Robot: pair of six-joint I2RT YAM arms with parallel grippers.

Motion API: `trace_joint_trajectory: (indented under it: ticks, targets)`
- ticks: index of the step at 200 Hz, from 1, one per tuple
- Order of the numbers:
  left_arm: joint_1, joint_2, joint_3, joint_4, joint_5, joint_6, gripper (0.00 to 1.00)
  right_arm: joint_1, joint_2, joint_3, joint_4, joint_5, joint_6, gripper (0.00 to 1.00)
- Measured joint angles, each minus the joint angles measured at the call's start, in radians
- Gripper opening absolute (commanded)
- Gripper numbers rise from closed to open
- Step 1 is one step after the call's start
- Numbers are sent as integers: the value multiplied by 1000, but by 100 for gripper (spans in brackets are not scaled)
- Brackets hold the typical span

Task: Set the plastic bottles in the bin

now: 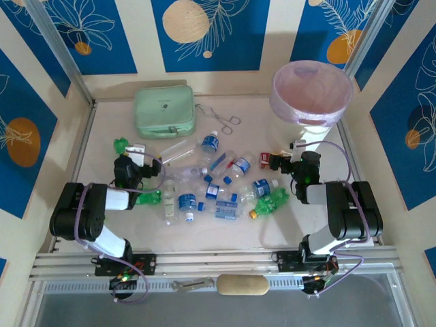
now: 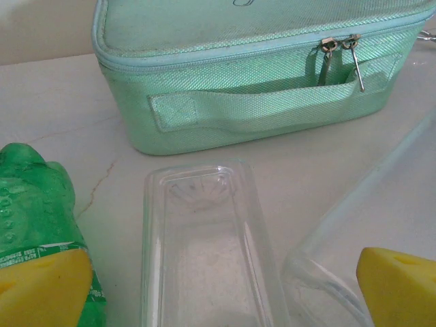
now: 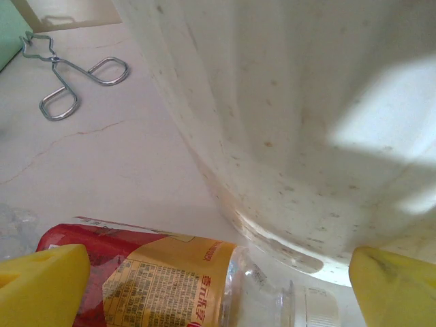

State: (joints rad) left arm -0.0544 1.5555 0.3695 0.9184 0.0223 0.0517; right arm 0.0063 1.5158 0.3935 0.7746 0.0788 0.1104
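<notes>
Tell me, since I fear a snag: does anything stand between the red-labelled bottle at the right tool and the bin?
Nothing visible does. The red-labelled bottle lies between the fingers of the right tool, its white cap close to the base of the bin.

Left arm (image 1: 82,211), black with a white lower link: elbow folded back out to the left, forearm reaching forward, left gripper (image 1: 143,159) held low with jaws spread wide, yellow fingertips (image 2: 41,286) in the two bottom corners of the wrist view. Right arm (image 1: 351,208) mirrors it: elbow out to the right, wrist angled inward. Right gripper (image 1: 283,161) also low, jaws wide apart, yellow fingertips (image 3: 395,283) at the bottom corners.
</notes>
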Motion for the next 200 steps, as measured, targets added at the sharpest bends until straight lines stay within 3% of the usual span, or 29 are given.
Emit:
trace_joint_trajectory:
  ticks: [200]
  targets:
    - [0, -9, -1, 0, -14, -2, 100, -5, -14, 0, -15, -3, 1, 100]
